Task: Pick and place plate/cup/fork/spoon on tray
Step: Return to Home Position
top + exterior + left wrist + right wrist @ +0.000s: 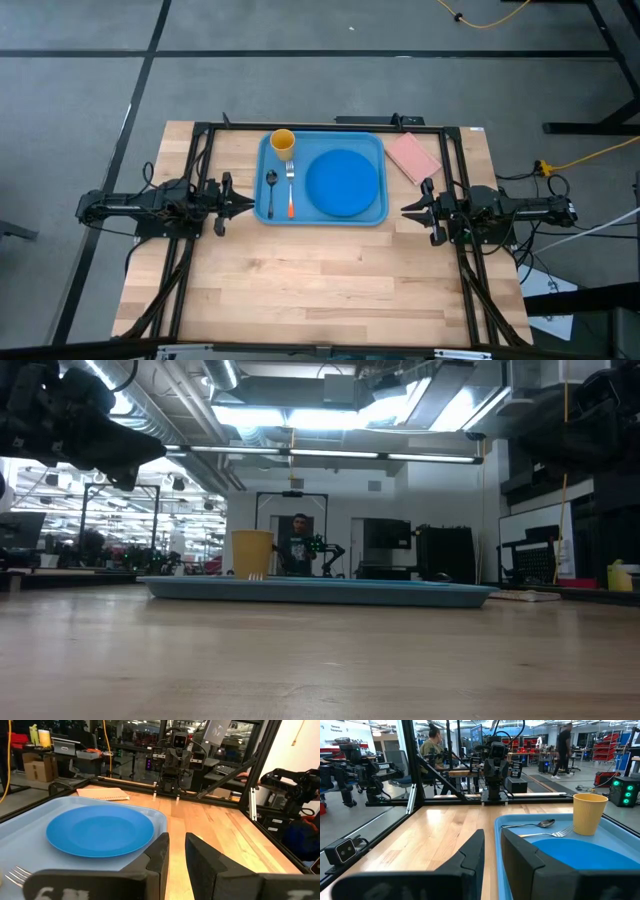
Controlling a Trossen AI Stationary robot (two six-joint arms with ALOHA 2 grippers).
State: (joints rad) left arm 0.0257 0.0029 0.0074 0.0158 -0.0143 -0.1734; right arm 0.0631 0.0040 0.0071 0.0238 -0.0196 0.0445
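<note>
the light-blue tray (340, 140) is seen on the far half of the wooden worktop (320, 290), midway between the two arms. all four small things are carried on it. the blue plate (343, 183) lies flat on the side of the tray nearer the right arm and fills most of that half. the yellow-orange cup (283, 143) stands upright in the far corner on the left arm's side. the fork (290, 190) is laid just beside the plate, between it and the spoon (270, 192), with its tines towards the cup and its orange-red handle towards the near rim. the dark spoon is laid alongside the fork, close to the tray's rim on the left arm's side, apart from the fork. a pink pad (412, 158) lies on the worktop just outside the tray's far corner on the right arm's side.

the left hand (245, 203) is held off the tray's edge on its own side, pointed at the tray; its fingers are seen a little apart with a narrow gap, and nothing is held between them. the right hand (405, 210) is held likewise at the opposite edge, just beside the tray, its fingers also slightly apart and holding nothing. neither hand is touching any of the things.
</note>
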